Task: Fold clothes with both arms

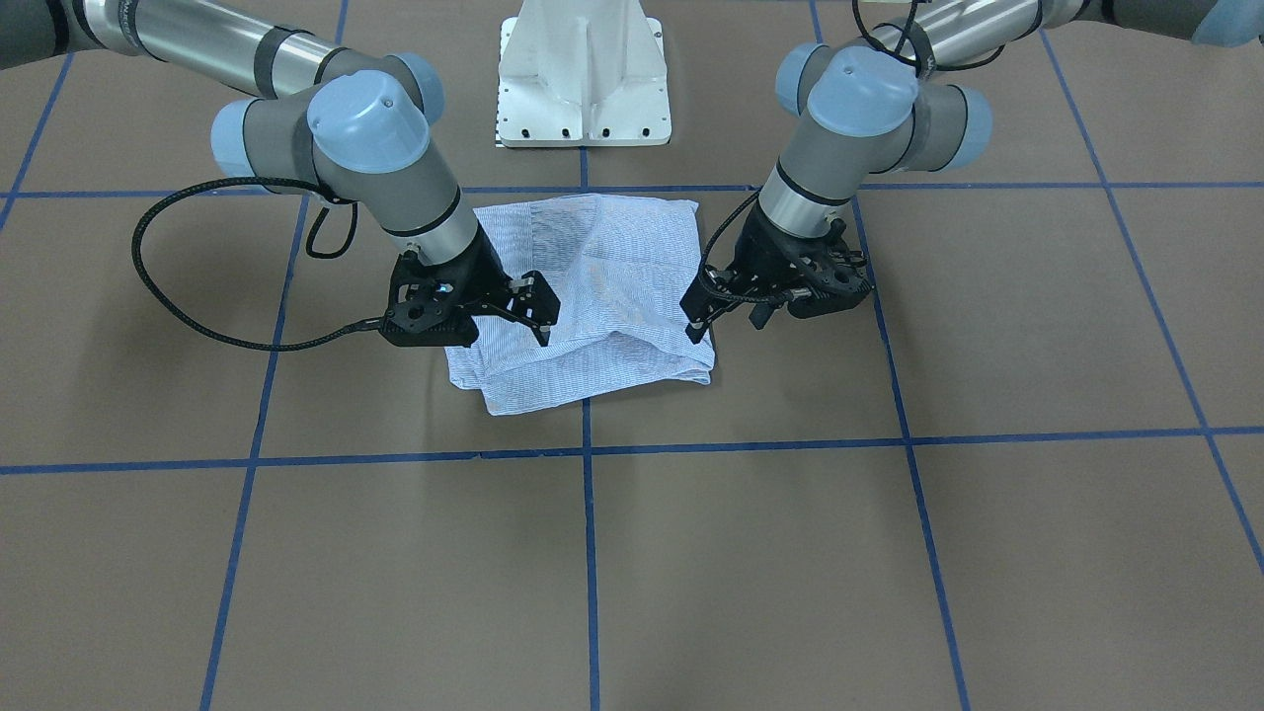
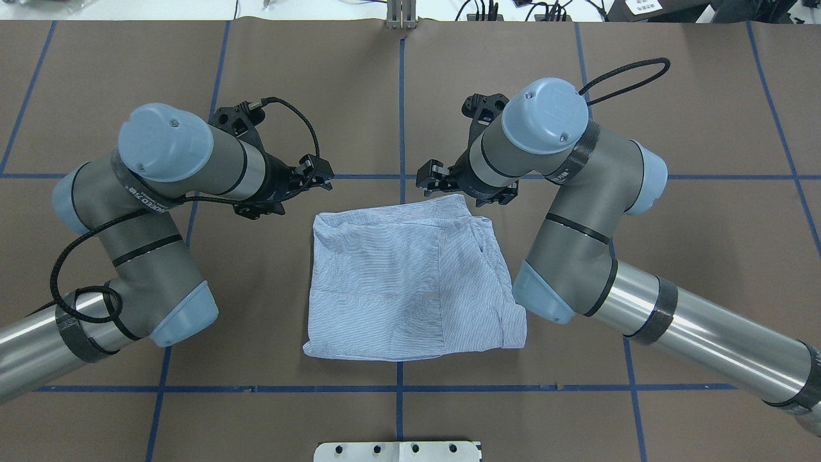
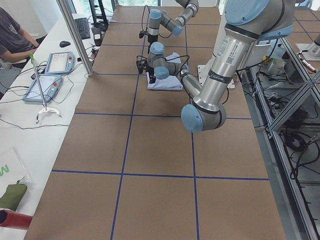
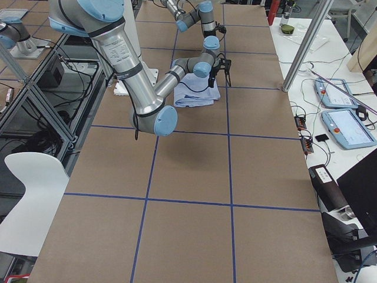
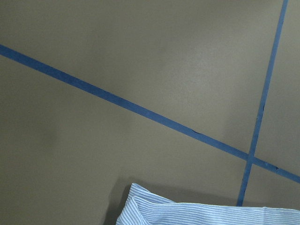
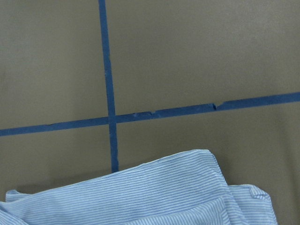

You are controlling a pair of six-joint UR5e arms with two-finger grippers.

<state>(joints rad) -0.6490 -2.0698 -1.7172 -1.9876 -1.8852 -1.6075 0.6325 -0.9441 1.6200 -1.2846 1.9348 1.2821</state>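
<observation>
Status: shirt (image 2: 404, 276) is seen folded into a compact multi-layer rectangle, laid flat on the table (image 1: 889, 553) just in front of the white base (image 1: 585, 79). Sleeves and collar are tucked out of sight. Layers are not squared: 1 lower layer is seen sticking out at the edge farthest from the base. Task is judged nearly done; at most 1 more fold or a tidy-up is left.

Pose: both arms are bent at the elbow, wrists pitched down and inward. Left gripper (image 1: 728, 318) and right gripper (image 1: 538, 308) are held over the 2 shirt corners farthest from the base, apparently not touching cloth. Fingers of both are spread apart; nothing is gripped. Only table, blue tape lines (image 5: 140, 110) and shirt edge are shown by the wrist cameras.
</observation>
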